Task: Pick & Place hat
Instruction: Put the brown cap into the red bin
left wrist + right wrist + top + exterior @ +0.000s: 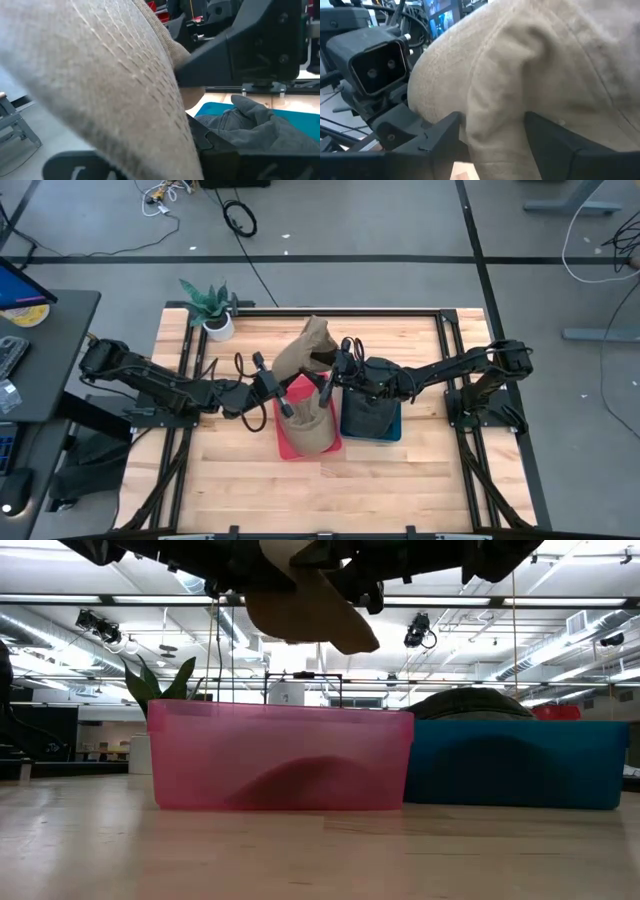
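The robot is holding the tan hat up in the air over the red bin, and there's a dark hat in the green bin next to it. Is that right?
Almost. The bin beside the red bin is blue, not green, as the low view shows. The tan hat does hang above the red bin, and a dark hat does sit in the blue one.

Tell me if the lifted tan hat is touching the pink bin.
Apart. In the low view the tan hat hangs from the left gripper, with open background visible between it and the pink bin rim.

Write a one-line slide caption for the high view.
The left gripper holds a tan hat above the pink bin beside the blue bin.
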